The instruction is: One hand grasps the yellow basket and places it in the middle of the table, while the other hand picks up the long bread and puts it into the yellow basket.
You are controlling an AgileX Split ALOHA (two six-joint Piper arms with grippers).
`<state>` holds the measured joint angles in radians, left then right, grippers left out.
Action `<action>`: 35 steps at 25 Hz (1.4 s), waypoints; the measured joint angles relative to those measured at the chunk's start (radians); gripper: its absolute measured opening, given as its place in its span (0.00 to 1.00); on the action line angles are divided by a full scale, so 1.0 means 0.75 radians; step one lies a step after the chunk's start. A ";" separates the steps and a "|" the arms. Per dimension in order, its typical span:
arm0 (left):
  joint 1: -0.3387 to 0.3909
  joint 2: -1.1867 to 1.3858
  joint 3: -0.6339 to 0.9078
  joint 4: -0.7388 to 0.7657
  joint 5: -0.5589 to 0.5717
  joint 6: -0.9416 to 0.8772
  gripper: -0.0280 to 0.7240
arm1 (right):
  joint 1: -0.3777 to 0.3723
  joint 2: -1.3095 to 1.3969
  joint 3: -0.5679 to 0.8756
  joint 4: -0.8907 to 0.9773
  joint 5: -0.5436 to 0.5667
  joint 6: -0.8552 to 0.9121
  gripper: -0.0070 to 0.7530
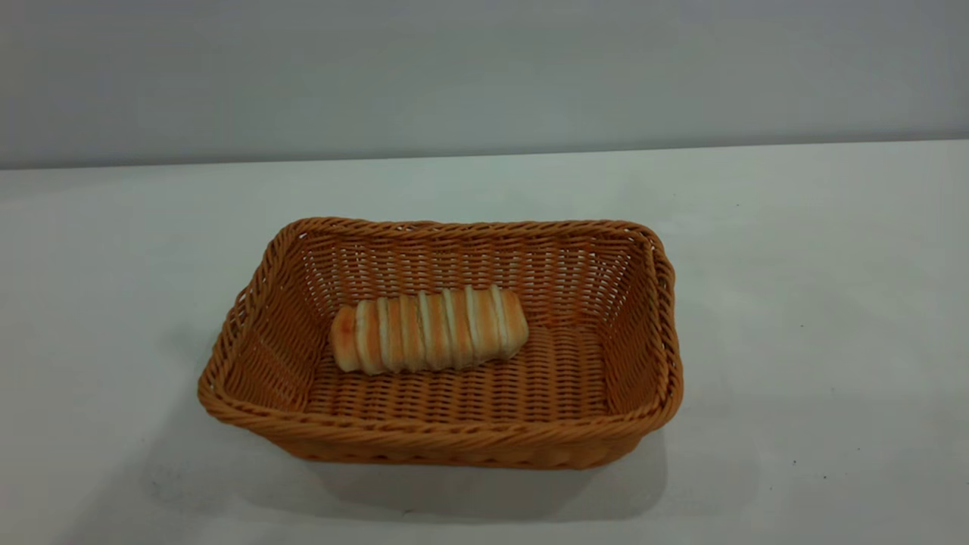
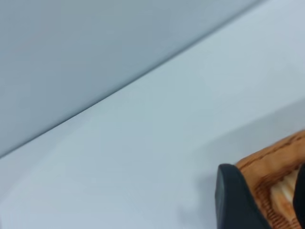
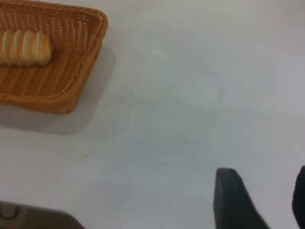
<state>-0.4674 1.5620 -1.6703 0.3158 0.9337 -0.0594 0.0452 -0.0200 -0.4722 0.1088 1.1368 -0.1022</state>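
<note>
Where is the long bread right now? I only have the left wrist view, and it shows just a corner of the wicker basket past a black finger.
Observer: In the exterior view, the long bread lies flat on the floor of the yellow basket, a little left of its centre.
Operator: Is anything hanging over the basket?
Observer: No. The exterior view shows no arm or gripper at all above it.
Operator: And the other arm?
Observer: The right wrist view shows the right gripper over bare table, well apart from the basket, with its fingers spread and nothing between them.
</note>
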 joint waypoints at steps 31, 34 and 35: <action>0.000 -2.034 1.291 -0.421 0.305 0.132 0.36 | 0.000 0.000 0.000 0.000 0.000 0.000 0.46; 0.000 -2.034 1.351 -0.472 0.305 0.198 0.36 | 0.000 0.000 0.000 0.000 0.000 0.000 0.46; 0.000 -2.034 1.368 -0.492 0.303 0.212 0.36 | 0.000 0.000 0.000 0.000 0.000 0.000 0.46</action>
<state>-0.4674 0.0366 -0.6440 -0.0533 1.1612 0.0995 0.0452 -0.0200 -0.4719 0.1088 1.1368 -0.1022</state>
